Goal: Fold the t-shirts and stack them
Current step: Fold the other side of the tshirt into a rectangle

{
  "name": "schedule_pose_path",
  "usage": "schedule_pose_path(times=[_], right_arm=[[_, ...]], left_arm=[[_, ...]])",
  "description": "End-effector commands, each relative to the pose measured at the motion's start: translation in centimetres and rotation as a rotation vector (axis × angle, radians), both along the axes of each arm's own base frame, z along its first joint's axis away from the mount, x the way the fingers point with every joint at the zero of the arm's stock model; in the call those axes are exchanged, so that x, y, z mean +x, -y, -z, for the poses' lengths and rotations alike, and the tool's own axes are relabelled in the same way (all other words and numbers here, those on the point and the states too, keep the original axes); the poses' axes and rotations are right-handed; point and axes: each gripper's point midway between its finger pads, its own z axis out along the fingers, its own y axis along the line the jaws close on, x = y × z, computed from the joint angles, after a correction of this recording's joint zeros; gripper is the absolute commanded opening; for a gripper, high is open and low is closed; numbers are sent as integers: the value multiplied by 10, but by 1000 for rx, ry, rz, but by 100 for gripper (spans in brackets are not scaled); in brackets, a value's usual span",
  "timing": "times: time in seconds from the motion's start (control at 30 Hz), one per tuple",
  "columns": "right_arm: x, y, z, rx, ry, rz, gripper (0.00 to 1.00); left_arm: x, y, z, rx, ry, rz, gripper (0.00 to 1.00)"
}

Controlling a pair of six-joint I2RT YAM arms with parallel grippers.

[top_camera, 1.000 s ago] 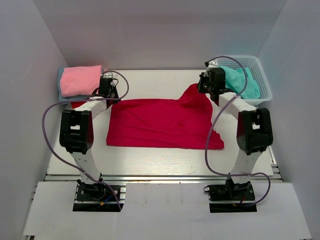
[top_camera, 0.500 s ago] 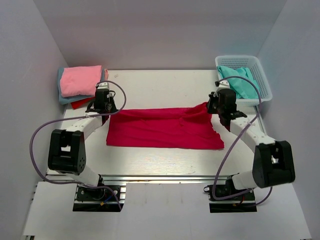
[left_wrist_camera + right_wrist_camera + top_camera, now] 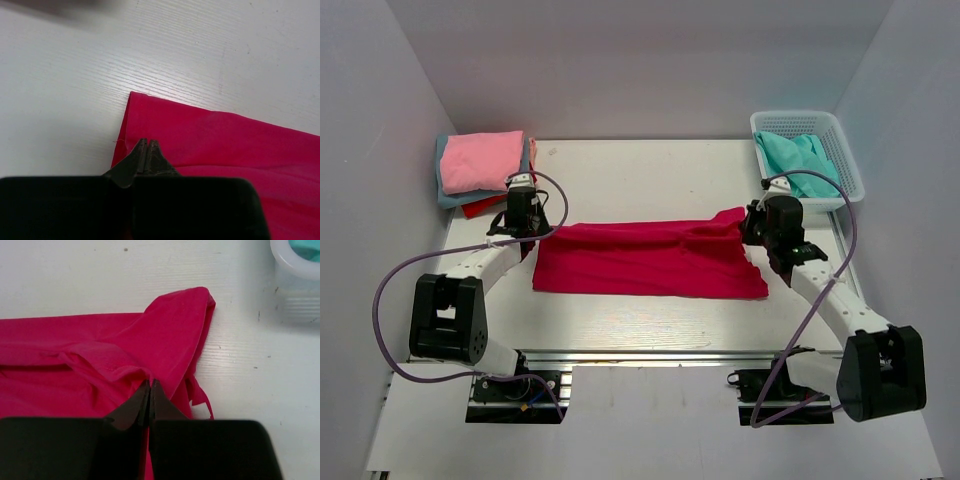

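Note:
The crimson-magenta t-shirt (image 3: 650, 262) lies across the table's middle as a wide band, its far part folded toward the near side. My left gripper (image 3: 525, 228) is shut on its far left edge, and the left wrist view shows the tips (image 3: 147, 142) closed over the cloth (image 3: 225, 145) near its corner. My right gripper (image 3: 752, 226) is shut on the far right edge, where a ridge of cloth (image 3: 100, 350) runs up into the closed tips (image 3: 150, 382). A folded light pink t-shirt (image 3: 480, 160) tops a stack at the far left, over a grey-blue one (image 3: 442, 190) and a red one (image 3: 475, 208).
A white mesh basket (image 3: 840, 150) at the far right holds a teal t-shirt (image 3: 798, 155); its rim shows in the right wrist view (image 3: 295, 265). White walls close in the table on the left, right and back. Purple cables loop from both arms.
Both grippers moved from the far side toward the near side, carrying the crimson shirt's far edge over itself. The raised right corner moved nearer, still held up, and the shirt is now a narrower band.

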Motion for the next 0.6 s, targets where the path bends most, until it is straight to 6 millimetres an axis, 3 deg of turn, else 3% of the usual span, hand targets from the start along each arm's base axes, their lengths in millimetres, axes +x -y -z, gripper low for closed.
schedule_pose_path(times=[0.0, 0.17, 0.23, 0.3, 0.37, 0.43, 0.47, 0.5, 0.53, 0.57], right_arm=[[-11, 5, 0, 9, -12, 30, 0], [-31, -6, 29, 90, -92, 6, 0], [-45, -6, 57, 123, -142, 35, 0], [-53, 1, 71, 145, -179, 101, 8], [-70, 9, 87, 139, -260, 161, 30], [-77, 17, 86, 115, -264, 190, 43], [-77, 19, 82, 109, -254, 192, 57], [-75, 19, 75, 105, -234, 190, 61], [-73, 19, 61, 106, -202, 182, 73], [-69, 21, 52, 81, -172, 165, 78]], left_arm=[[-2, -5, -4, 5, 5, -31, 0], [-14, -11, 16, -16, -60, -94, 0], [-23, -19, 28, -25, -99, -149, 0], [-35, -24, 44, -36, -171, -229, 5], [-46, -26, 53, -54, -219, -291, 8], [-57, -30, 56, -48, -262, -330, 34], [-61, -32, 58, -42, -277, -343, 53], [-64, -37, 54, -31, -290, -390, 87], [-65, -39, 48, -29, -282, -413, 100], [-66, -46, 43, -6, -278, -452, 100]])
